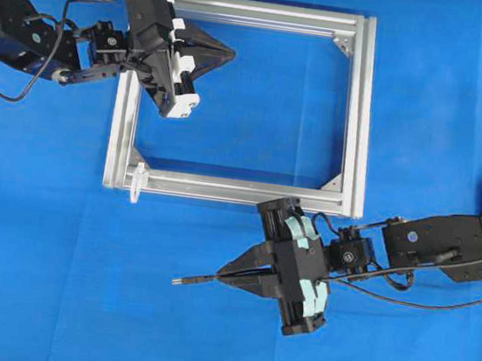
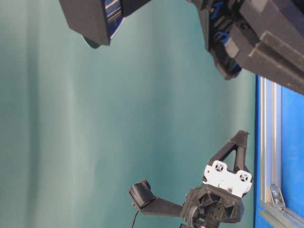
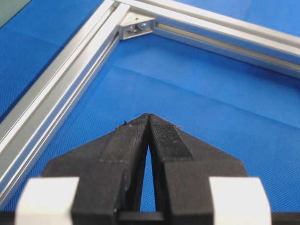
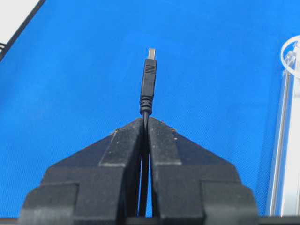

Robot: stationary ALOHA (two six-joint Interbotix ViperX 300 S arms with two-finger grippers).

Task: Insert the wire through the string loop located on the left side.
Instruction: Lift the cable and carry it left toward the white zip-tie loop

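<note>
Wire clamped and presented, not yet threaded through the loop.

The aluminium frame (image 1: pixel 352 32) is lying on the blue mat (image 1: pixel 39 252); the left gripper (image 1: pixel 230 53) is hovering over its upper left, jaws pressed together on nothing. The right gripper (image 1: pixel 222 276) is clamping the wire (image 1: pixel 202 280) behind the plug, below the frame. The string loop (image 1: pixel 138 181), apparently at the frame's lower-left corner, is sitting apart. Risk: the protruding plug may nudge the limp loop aside if misaligned.

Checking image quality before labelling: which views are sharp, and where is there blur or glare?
Overhead: evenly lit, sharp, mild glare on the aluminium frame. Table-level: rotated sideways, near arm parts blurred. Right wrist: wire plug crisp, string loop soft at the edge. Left wrist: frame slightly soft.
</note>
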